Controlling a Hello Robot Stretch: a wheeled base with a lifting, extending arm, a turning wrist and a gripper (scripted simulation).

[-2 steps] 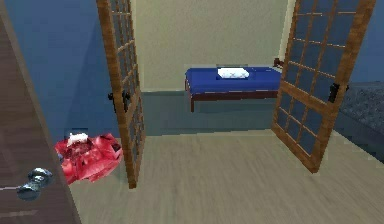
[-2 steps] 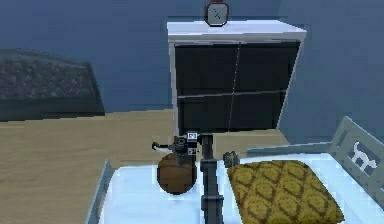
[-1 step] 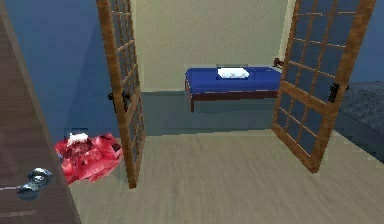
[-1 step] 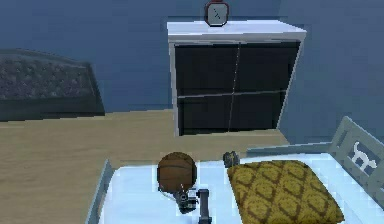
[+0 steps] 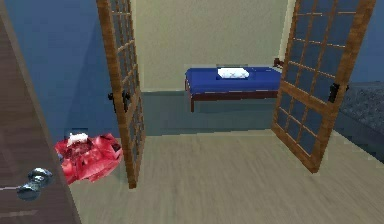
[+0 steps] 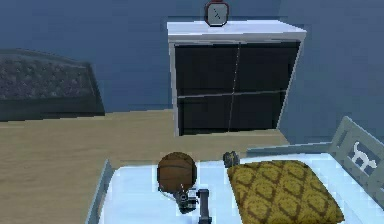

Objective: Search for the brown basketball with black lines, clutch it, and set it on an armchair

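Forward view: bare floor (image 5: 220,170) ran ahead through a gap between two swung-back leaves, a left paned door (image 5: 122,85) and a right paned door (image 5: 318,75). Beyond the gap stood one blue bed (image 5: 235,82) against the far wall, carrying one white pillow (image 5: 233,73). One red crumpled heap (image 5: 88,157) lay on the floor just beside the left leaf's foot. A dark door (image 5: 30,140) with one silver knob (image 5: 37,180) crowded the view's near left edge.

Arm side view: I counted one white-framed bed (image 6: 135,195), one yellow patterned cushion (image 6: 285,192), one small dark round object (image 6: 231,158), one white cabinet (image 6: 237,75) with four dark panels, one clock (image 6: 216,13) on top of it, and one dark upholstered seat (image 6: 45,85) at the far left.

The basketball (image 6: 175,168), brown, sat on the white-framed bed left of the cushion. The hand (image 6: 188,200) showed right at the ball's near side, at the end of the arm (image 6: 203,208). I could not tell how wide the hand stood, nor whether it had hold of anything.
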